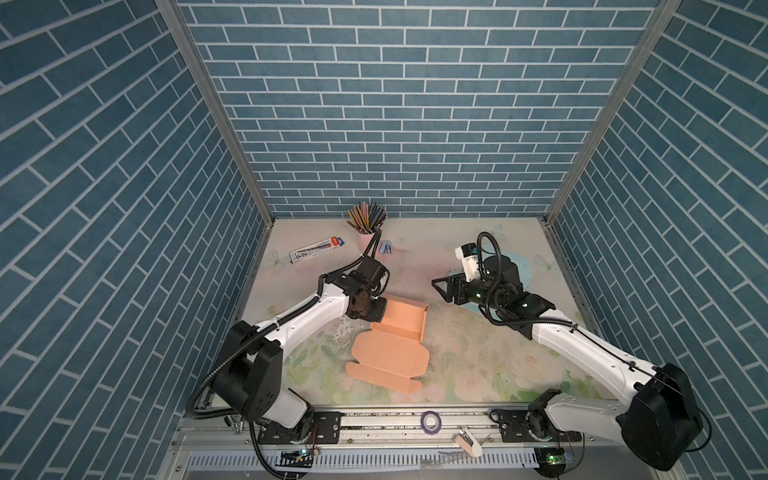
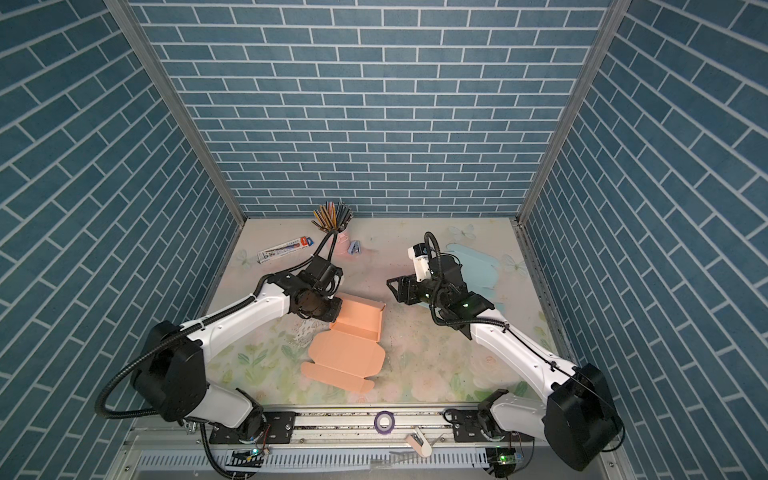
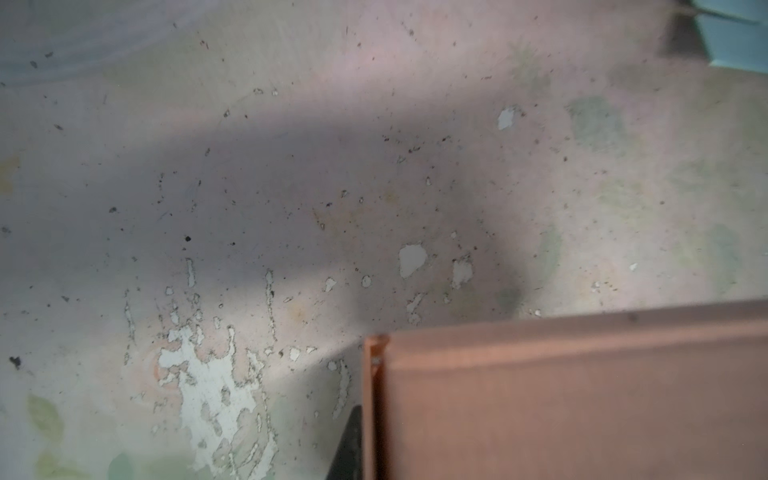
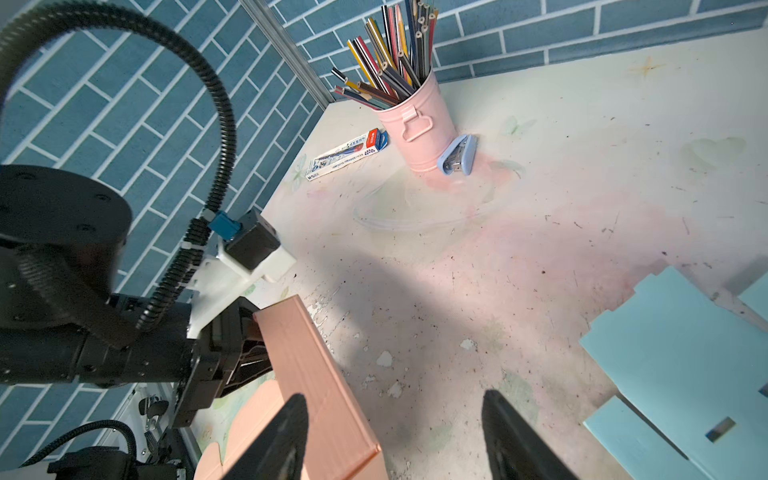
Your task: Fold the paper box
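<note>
Two tools: left tool [image 1: 376,311] is clamping the left wall of the box [image 1: 404,322], right tool [image 1: 439,289] is hanging open well to its right.

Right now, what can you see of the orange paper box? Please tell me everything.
The paper box is peach-orange cardboard, half folded. Its far part is a shallow tray with raised walls; its lid panel with small flaps lies flat on the table nearer the front. The left hand is closed on the tray's left wall; the open right hand is apart from it.
</note>
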Robot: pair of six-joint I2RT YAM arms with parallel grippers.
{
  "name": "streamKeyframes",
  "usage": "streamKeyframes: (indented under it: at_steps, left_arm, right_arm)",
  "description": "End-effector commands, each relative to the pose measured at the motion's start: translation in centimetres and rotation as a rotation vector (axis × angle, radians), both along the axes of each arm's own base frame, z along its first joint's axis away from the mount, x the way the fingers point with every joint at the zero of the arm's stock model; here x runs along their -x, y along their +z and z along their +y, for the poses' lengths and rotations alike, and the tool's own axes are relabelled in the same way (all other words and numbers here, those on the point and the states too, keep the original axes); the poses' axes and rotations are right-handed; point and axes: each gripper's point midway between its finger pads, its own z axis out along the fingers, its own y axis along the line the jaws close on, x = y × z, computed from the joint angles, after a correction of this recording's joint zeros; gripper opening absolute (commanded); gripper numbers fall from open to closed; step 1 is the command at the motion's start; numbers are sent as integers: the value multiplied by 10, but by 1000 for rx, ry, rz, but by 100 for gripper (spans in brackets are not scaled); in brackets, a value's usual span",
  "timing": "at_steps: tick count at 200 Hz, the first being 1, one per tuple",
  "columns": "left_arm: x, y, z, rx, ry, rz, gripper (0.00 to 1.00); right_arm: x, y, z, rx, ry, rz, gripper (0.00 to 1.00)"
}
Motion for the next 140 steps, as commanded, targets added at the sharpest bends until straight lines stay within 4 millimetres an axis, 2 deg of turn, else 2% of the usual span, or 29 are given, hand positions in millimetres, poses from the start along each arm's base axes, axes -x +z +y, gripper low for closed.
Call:
streamKeyframes:
  at_steps: [1, 51, 88, 140]
  left_arm:
    - [18, -10, 17, -149, -33, 104, 12]
    - [13, -36, 15, -200, 21, 159, 13]
    - [3, -51, 13, -218, 65, 157, 14]
    - [-11, -58, 6, -226, 81, 146, 19]
  right_arm:
    - [0, 18, 1, -116, 10, -29, 67]
    - [-4, 8, -18, -144, -22, -22, 66]
    - [-7, 10, -28, -165, -34, -32, 66]
    - [-11, 8, -38, -179, -49, -28, 66]
